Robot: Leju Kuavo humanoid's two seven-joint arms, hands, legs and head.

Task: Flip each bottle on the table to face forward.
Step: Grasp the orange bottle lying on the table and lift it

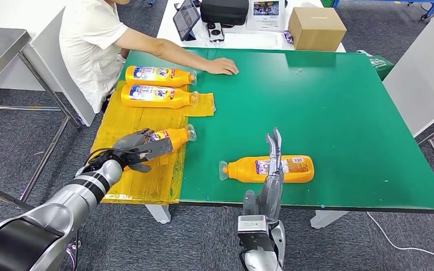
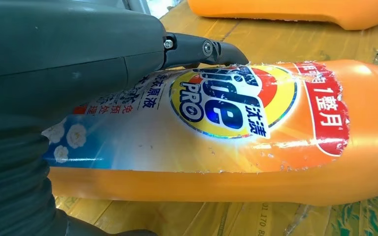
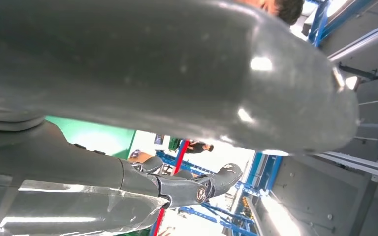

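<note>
Head view: four orange plastic detergent bottles are laid on their sides on the green table (image 1: 339, 113), long axes running left to right. Two labelled bottles (image 1: 158, 86) are placed side by side on the yellow taped sheet (image 1: 135, 186), near a person's resting hand (image 1: 221, 66). A third orange bottle (image 1: 172, 138) has the open left hand over its base end, cap pointing right. A fourth bottle (image 1: 268, 169) is set mid-table, cap pointing left; the right hand (image 1: 272, 164) is raised over it, fingers extended, nothing held. This bottle is judged nearer the right arm.

Left wrist view: the third bottle's front label (image 2: 216, 113) is shown outward, fingers (image 2: 197, 49) open over the body.

Right wrist view: the fingers (image 3: 197, 189) are seen extended, empty.
</note>
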